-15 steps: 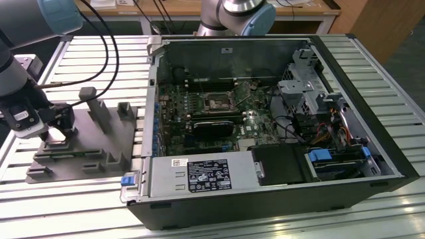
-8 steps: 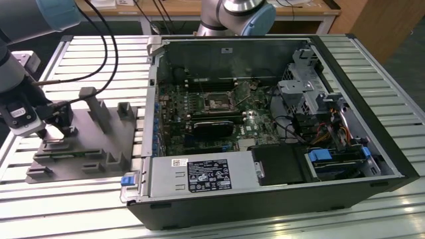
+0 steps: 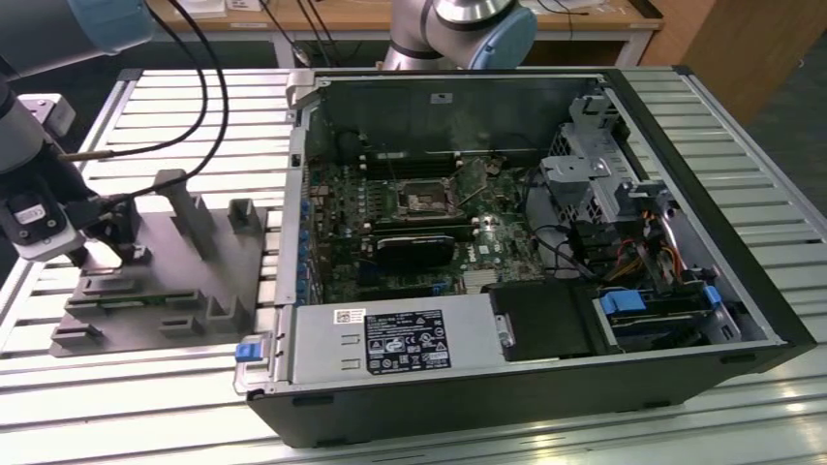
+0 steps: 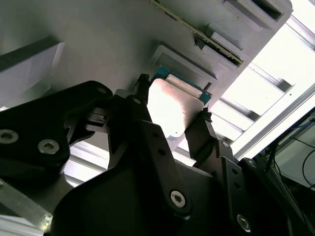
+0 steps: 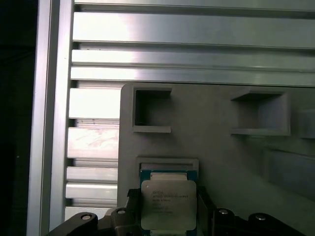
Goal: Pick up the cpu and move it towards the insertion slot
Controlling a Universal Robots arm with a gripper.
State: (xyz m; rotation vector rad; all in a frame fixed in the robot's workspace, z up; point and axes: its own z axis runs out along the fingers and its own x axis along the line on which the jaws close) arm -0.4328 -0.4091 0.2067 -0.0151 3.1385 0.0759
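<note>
On the grey fixture (image 3: 174, 276), the hand (image 4: 173, 98) clamps the one cpu (image 5: 169, 204) between its two fingers (image 4: 212, 145).

A: Support surface?

B: Table (image 3: 168, 412) of pale metal slats with grooves between them. The first wrist view has the same slats (image 5: 197, 29), with a rail along one edge.

A: What rests on it?

B: Two items. A grey fixture plate (image 3: 162, 291) lies flat on the slats at the exterior view's left, with upright blocks and rectangular recesses on top. A black computer case (image 3: 517, 412) lies on its side at the exterior view's right, open face up.

A: Spacing?

B: Case just beside the plate. Whether they touch, cannot tell. Bare slats show around both.
</note>
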